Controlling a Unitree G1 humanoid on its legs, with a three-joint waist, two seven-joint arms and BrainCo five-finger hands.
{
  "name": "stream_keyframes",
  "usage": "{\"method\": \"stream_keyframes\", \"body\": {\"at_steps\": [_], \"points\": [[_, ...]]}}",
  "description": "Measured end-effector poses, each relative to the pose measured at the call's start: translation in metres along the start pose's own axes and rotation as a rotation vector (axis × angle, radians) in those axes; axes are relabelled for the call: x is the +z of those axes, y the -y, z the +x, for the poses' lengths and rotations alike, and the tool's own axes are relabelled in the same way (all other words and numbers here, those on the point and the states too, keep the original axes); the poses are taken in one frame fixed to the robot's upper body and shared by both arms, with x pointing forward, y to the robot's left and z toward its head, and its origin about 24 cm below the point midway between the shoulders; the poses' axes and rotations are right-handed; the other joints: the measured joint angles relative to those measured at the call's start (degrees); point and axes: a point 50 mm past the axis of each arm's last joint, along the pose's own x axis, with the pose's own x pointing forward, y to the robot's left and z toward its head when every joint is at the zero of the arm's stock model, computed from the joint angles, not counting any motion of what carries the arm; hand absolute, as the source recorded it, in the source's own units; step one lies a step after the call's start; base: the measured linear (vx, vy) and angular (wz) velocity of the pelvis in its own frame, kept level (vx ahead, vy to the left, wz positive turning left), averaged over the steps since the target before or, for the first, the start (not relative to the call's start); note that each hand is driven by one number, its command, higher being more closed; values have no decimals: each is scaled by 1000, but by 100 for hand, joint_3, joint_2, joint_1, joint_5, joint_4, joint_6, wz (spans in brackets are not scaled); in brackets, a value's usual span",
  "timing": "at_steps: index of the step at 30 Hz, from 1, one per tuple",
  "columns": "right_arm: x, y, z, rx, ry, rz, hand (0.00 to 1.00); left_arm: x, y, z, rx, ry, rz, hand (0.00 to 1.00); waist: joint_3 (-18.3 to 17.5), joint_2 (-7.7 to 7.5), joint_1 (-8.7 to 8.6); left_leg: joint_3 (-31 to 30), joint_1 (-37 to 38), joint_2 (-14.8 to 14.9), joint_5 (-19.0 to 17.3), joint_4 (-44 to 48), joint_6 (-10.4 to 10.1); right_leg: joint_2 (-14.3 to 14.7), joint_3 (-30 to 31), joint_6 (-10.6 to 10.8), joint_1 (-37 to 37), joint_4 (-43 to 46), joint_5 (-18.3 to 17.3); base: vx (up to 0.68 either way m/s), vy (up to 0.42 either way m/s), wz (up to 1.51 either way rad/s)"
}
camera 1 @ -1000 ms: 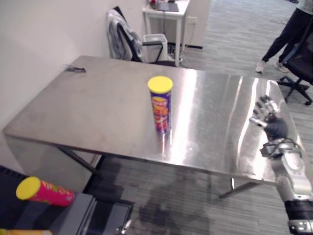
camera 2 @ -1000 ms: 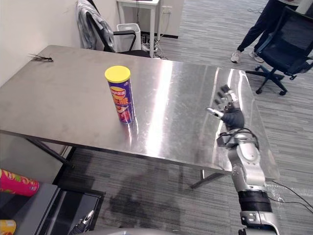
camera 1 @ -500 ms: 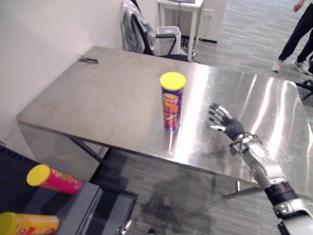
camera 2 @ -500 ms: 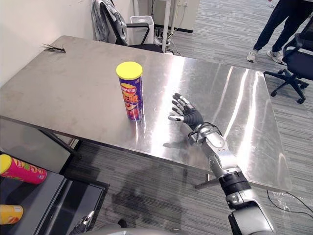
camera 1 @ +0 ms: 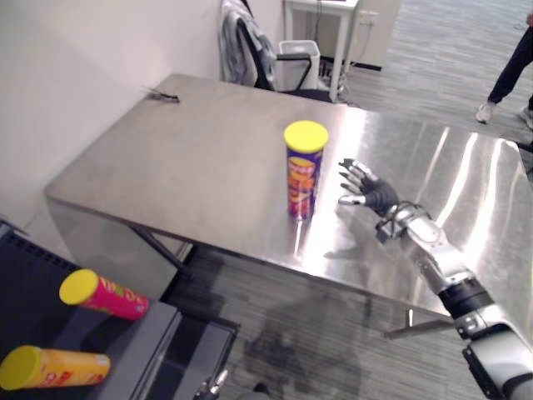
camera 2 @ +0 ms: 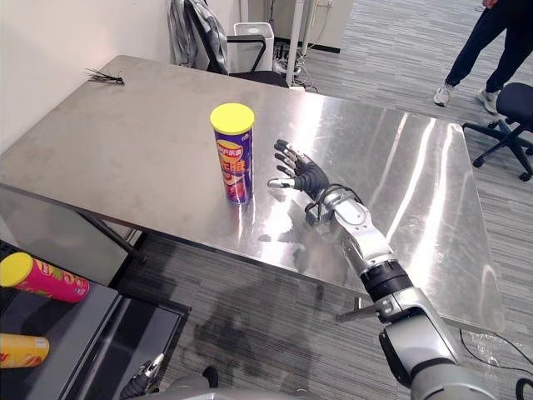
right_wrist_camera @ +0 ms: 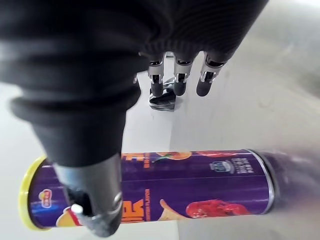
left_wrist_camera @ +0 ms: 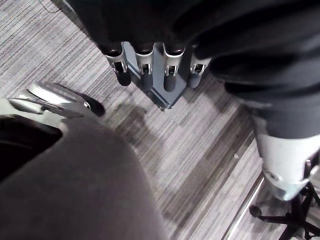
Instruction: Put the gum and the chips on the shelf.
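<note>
A purple chips can (camera 1: 304, 171) with a yellow lid stands upright near the middle of the steel table (camera 1: 191, 158). My right hand (camera 2: 306, 176) hovers just to the can's right, open with fingers spread, not touching it. In the right wrist view the can (right_wrist_camera: 190, 185) lies across the picture past my thumb (right_wrist_camera: 95, 200), with my straight fingers (right_wrist_camera: 177, 82) beyond it. My left hand (left_wrist_camera: 150, 62) hangs over the striped floor, fingers relaxed and holding nothing.
A dark shelf (camera 1: 29, 279) at the lower left holds a pink can (camera 1: 104, 293) and an orange can (camera 1: 54, 368), both standing upright. A chair with a grey jacket (camera 1: 246, 42) and a white bin (camera 1: 300, 54) stand behind the table. A person's legs (camera 2: 491, 50) show at the far right.
My right hand has swung left across the table, from its right edge to just beside the chips can. The camera has shifted, bringing more of the shelf into view.
</note>
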Motion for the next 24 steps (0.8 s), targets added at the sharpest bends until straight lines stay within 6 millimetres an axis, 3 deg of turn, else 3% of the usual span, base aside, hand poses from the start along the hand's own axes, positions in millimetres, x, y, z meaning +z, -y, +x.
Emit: {"method": "stream_keyframes", "body": {"at_steps": [10,19,22,24], "points": [[24,3,17,-7,51,-39,0,3,1,1,-3,11,2,0,109,-1,99,-81,-71,-1,18,-9,0,20,-70,0,-42,-25,0,-19,-24,1],[36,-6,33,41,55,-87,0,1,-2,0,3,-4,20,0,190,-33,160,-164,-264,-22,337,-351,-2,28,-209,-4,-297,-103,-5,-92,-45,5],[46,-9,39,57,77,-106,0,1,-3,0,-1,-7,34,0,192,-36,179,-161,-298,-37,329,-469,2,30,-215,-114,-411,-98,-91,-130,-21,-11],[54,-11,43,66,95,-121,0,3,-5,0,2,-2,43,0,242,-128,196,-151,-373,-85,387,-549,37,-21,-221,-89,-533,-101,-223,-169,-40,-10]]}}
